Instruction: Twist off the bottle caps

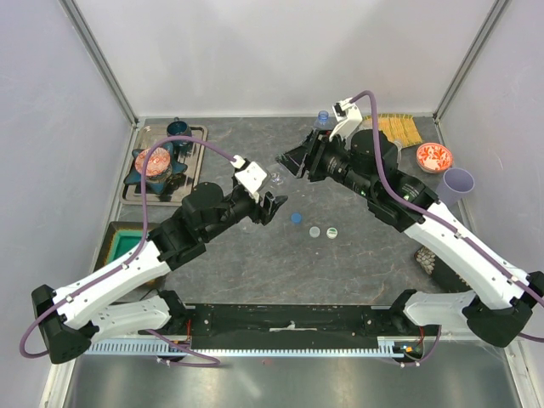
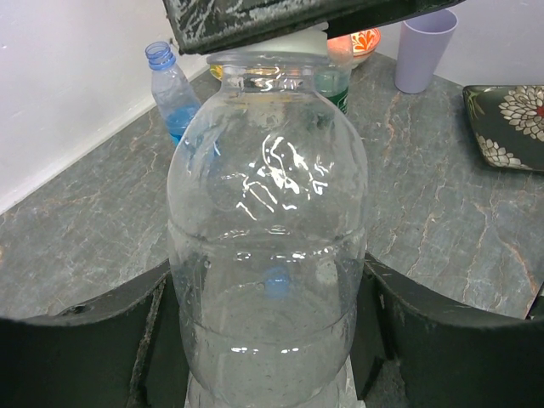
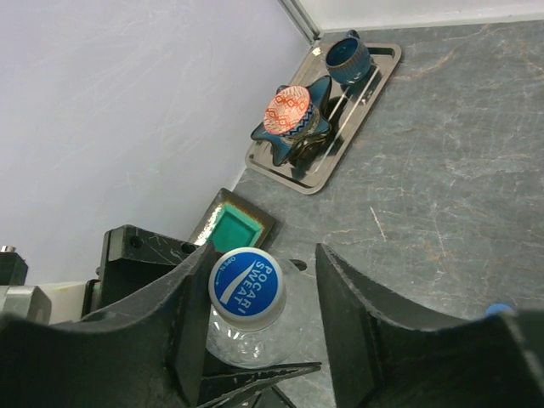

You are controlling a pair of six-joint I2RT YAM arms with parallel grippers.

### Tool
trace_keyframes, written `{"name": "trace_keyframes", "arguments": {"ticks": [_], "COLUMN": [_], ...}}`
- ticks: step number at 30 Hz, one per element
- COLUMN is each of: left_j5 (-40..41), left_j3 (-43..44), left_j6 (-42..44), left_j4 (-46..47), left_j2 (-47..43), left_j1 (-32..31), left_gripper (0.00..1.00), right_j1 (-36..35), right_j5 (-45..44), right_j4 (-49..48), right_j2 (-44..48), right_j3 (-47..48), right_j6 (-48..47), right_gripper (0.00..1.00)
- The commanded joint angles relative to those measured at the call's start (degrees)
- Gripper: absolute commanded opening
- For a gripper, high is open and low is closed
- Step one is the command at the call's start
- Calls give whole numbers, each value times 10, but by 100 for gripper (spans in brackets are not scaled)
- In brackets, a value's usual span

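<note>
Grey stone table (image 1: 357,263); left gripper (image 1: 272,206) clamped around clear bottle (image 2: 268,255); right gripper (image 1: 289,161) partly open, straddling its blue cap (image 3: 246,287), not yet gripping.

The bottle (image 2: 268,255) is glossy clear plastic; the tabletop (image 2: 442,212) looks matt, veined stone.

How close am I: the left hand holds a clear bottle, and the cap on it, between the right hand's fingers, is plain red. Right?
Not red. The cap is blue with white lettering, as the right wrist view shows, between the fingers of the right hand. The left hand does hold the clear bottle.
</note>
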State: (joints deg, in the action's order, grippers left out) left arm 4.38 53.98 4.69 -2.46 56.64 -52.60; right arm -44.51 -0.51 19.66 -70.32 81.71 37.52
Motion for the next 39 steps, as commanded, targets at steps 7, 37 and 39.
{"name": "trace_keyframes", "arguments": {"ticks": [7, 37, 39], "left_j5": [5, -844, -853], "left_j3": [-2, 43, 37], "left_j6": [22, -422, -460], "left_j4": [38, 323, 378], "left_j2": [-1, 78, 86], "left_j1": [-3, 149, 151], "left_gripper": [37, 37, 36], "right_j1": [-3, -2, -2], "right_j5": [-12, 538, 581], "right_j4": [-39, -96, -96], "right_j2": [20, 157, 161], "right_j3": [-26, -105, -116], "right_j6": [-2, -252, -265], "right_gripper": [38, 0, 0]}}
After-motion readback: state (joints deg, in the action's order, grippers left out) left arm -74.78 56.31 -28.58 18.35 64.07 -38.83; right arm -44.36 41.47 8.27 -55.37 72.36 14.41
